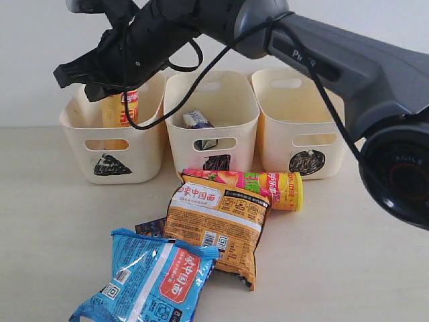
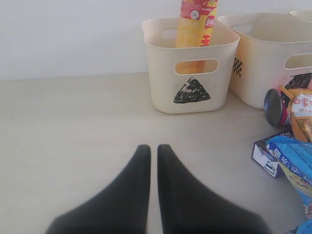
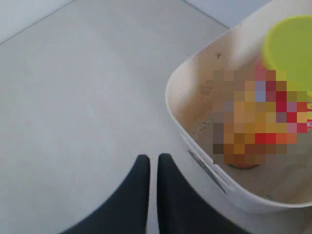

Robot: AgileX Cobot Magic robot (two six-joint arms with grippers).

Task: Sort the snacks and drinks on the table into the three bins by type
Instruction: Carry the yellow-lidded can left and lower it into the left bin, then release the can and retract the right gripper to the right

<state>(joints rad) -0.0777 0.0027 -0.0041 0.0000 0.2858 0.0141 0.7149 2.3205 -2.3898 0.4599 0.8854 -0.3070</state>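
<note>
Snacks and drinks are part sorted; four items lie loose on the table (image 1: pixel 53 221).

Bins, upper frame of the exterior view:
- Left: triangle bin (image 1: pixel 77 151) holds the yellow-red tube (image 1: pixel 114 114), upright. The right gripper (image 3: pixel 152 161) has reached across to the upper left and hangs above this bin's rim. Its fingers are drawn almost together and hold nothing.
- Centre: square bin (image 1: pixel 181 154) holds the white carton (image 1: pixel 198 121).
- Right: circle bin (image 1: pixel 271 157) shows nothing inside from this angle.

Table, lower frame:
- blue bag (image 1: pixel 154 278) at lower left;
- dark purple carton (image 1: pixel 151 227), mostly covered by both bags;
- orange bag (image 1: pixel 218 225) at centre, overlapping the blue one;
- pink tube (image 1: pixel 234 181) lying on its side just behind the orange bag, in front of the square bin.

The left gripper (image 2: pixel 152 148) hovers well above the bare table, its fingers a narrow slit apart, empty.

Judgement: the first tube's drop is complete. The next move calls for the right arm to come clear of the bin, spread its fingers and take the pink tube across its body. The purple carton needs the bags removed first.
</note>
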